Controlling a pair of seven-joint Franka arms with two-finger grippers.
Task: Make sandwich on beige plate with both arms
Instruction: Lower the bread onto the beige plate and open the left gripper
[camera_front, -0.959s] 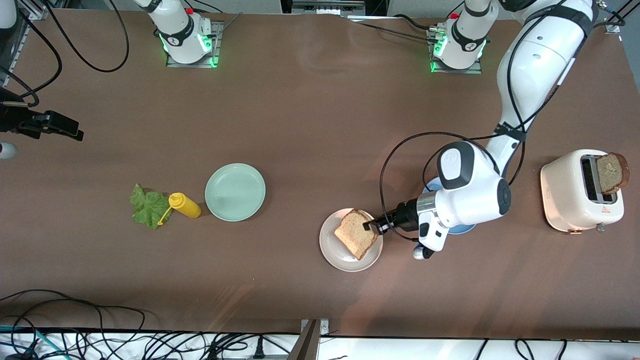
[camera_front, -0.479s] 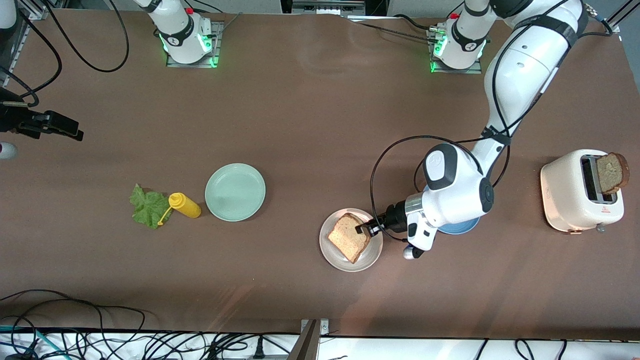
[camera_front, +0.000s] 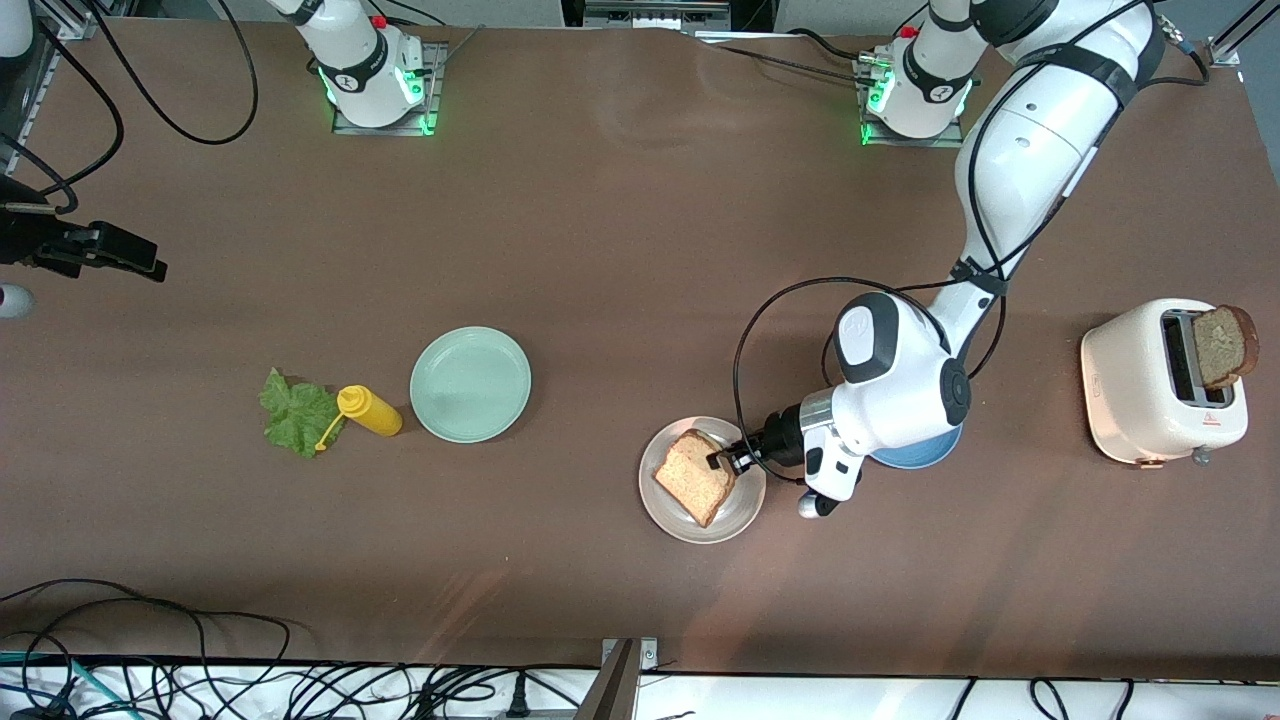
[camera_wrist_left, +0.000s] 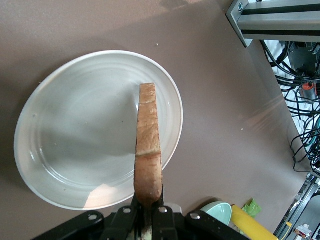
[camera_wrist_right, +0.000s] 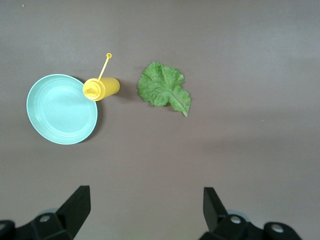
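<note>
While the left gripper (camera_front: 722, 461) hangs over the beige plate (camera_front: 745, 505), its jaws pinch one slice of toast (camera_front: 693, 476) by the edge. Well apart from the plate, the right gripper (camera_wrist_right: 145, 212) waits high over the lettuce leaf (camera_front: 296, 411), jaws wide apart.
</note>
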